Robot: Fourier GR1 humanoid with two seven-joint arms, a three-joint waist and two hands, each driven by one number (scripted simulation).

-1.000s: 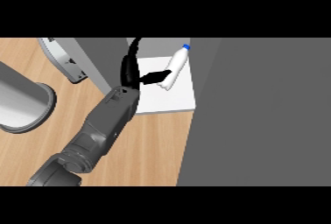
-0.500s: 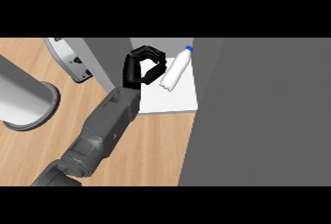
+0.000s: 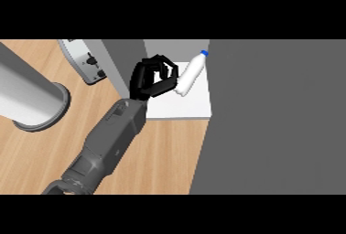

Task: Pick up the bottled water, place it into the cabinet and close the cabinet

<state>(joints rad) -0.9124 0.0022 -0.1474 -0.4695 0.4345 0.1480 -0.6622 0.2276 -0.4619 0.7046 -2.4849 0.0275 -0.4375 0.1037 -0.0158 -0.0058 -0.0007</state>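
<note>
Released now, the bottled water (image 3: 189,75) lies cap up-right beside the left hand, fingers curled empty.

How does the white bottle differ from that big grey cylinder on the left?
The bottled water is slim, white with a blue cap, and lies tilted on the white cabinet shelf. The grey cylinder is far wider, has a flared base and stands on the wooden counter. The bottle lies right beside the black hand; the cylinder stands well apart from it. Both are round-bodied.

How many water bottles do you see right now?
1. The water bottle lies on the white shelf just right of the robot hand. The dark panel could hide more.
</note>
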